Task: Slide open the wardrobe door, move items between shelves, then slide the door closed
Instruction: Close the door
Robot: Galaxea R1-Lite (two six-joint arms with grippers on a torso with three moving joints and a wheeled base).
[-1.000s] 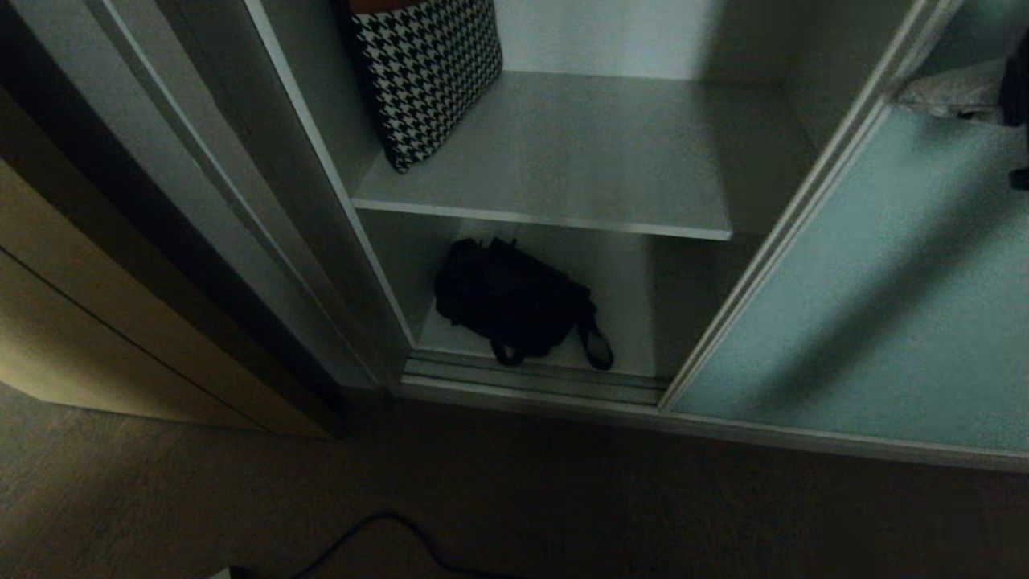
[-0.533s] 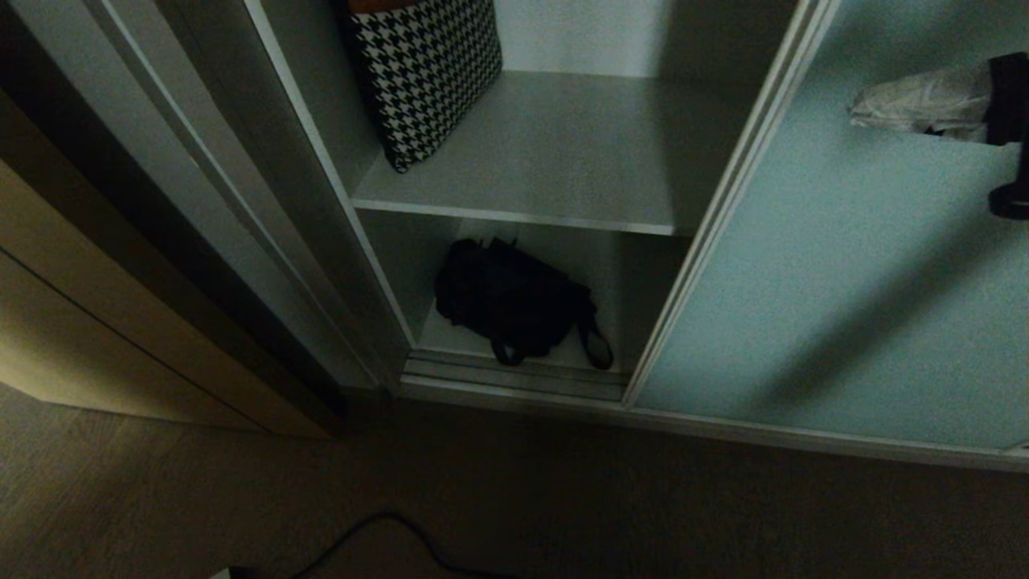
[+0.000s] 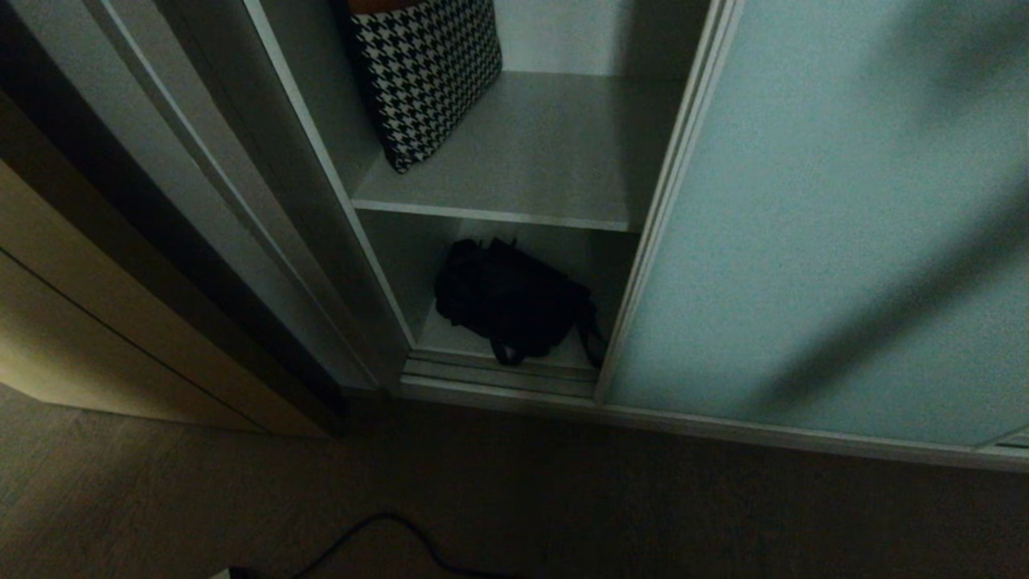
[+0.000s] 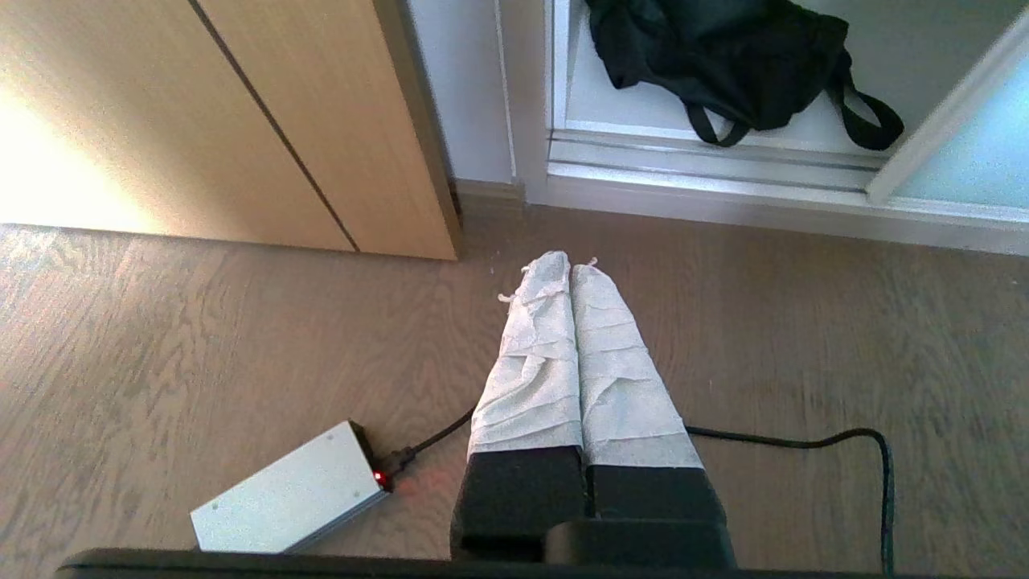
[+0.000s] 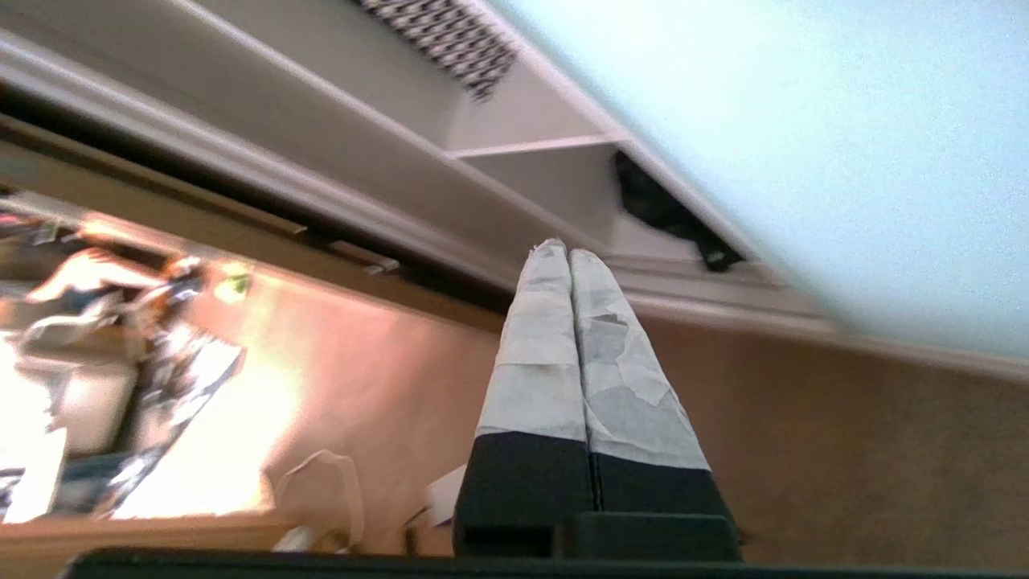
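The frosted teal sliding wardrobe door (image 3: 820, 225) covers the right part of the wardrobe, with a narrow opening left of its silver frame. In that opening, a black fabric bag (image 3: 514, 301) with a strap loop lies on the bottom shelf (image 3: 450, 338). A houndstooth bag (image 3: 426, 72) leans on the upper shelf (image 3: 522, 169). Neither arm shows in the head view. My right gripper (image 5: 563, 249) is shut and empty, with the door panel (image 5: 804, 121) beside it and the black bag (image 5: 659, 209) ahead. My left gripper (image 4: 567, 261) hangs shut and empty over the floor, short of the black bag (image 4: 723, 64).
A beige wooden cabinet front (image 3: 96, 322) stands left of the wardrobe. The door's floor track (image 3: 498, 374) runs along the wardrobe's front edge. On the wooden floor lie a black cable (image 3: 402, 531) and a silver power box (image 4: 289, 490) with a red light.
The sliding door has moved left, narrowing the opening over both shelves. The right gripper, seen at the head view's right edge before, has left that view. The left arm stayed still.
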